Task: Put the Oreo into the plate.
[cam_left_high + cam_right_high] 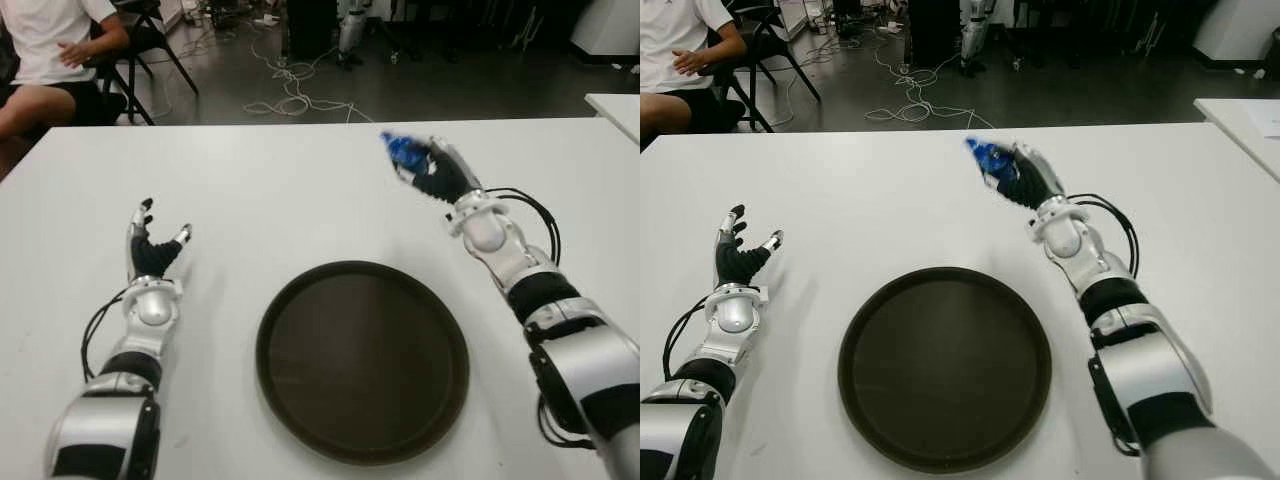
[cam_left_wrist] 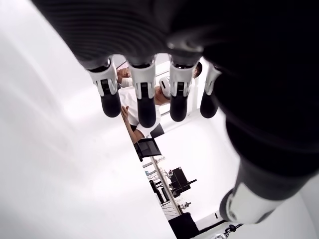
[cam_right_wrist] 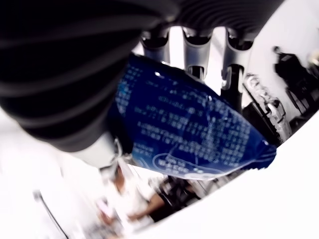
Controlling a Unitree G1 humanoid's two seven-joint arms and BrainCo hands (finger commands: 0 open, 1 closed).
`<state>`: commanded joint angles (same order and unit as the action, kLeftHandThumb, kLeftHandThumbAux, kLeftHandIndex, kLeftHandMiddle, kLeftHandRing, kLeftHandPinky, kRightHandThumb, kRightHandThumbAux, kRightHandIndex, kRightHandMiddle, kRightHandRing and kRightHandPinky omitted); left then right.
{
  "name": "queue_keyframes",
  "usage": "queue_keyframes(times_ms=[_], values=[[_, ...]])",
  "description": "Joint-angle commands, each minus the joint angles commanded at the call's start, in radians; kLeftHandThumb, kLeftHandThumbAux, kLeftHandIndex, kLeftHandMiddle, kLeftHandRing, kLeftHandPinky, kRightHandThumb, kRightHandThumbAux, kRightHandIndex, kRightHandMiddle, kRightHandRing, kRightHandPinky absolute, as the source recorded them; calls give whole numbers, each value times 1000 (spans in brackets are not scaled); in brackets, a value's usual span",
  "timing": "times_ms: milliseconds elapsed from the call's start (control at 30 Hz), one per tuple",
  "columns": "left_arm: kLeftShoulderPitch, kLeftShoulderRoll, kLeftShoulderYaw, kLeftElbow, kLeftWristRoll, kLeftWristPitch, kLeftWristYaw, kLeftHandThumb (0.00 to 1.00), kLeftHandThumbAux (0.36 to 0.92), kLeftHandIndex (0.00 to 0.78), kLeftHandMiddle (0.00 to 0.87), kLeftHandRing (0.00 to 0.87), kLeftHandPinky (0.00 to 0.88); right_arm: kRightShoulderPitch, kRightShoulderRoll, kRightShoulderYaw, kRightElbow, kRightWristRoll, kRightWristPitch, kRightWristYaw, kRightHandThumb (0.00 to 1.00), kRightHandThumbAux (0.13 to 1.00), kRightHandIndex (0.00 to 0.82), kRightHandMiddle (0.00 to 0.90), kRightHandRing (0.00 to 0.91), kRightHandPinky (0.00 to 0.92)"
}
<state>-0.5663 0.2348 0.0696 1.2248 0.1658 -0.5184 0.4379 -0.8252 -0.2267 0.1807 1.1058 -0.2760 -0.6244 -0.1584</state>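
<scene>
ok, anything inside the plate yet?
Nothing: the dark round plate is bare. The blue Oreo pack is in the right hand, beyond the plate. Left hand open, empty.

I can only see part of the blue Oreo pack [image 3: 184, 132]; the right hand [image 1: 437, 170] covers the rest, and its print is too blurry to read. At the upper left, the frame's edge cuts off the seated person [image 1: 50, 50] above the shoulders.
</scene>
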Motion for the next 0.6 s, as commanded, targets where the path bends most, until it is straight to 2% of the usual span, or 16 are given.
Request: queue_keyframes(times_ms=[200,333,500,600], values=[[0,0,4,0,-4,-5,-6,0,737,68,114,92,66,-5,26,-52,1,58,-49,32,703,718,441,848,856,854],[0,1,2,1,0,-6,-4,0,740,71,119,94,63,-1,52,-88,-47,108,-56,69,706,717,441,848,857,855],[-1,2,-3,1,6,1,2,0,740,63,109,84,51,4,78,-121,-89,157,-26,113,705,717,441,849,858,850],[-2,0,-4,0,8,5,10,0,741,58,99,77,48,8,101,-151,-111,208,25,156,704,719,441,843,851,839]])
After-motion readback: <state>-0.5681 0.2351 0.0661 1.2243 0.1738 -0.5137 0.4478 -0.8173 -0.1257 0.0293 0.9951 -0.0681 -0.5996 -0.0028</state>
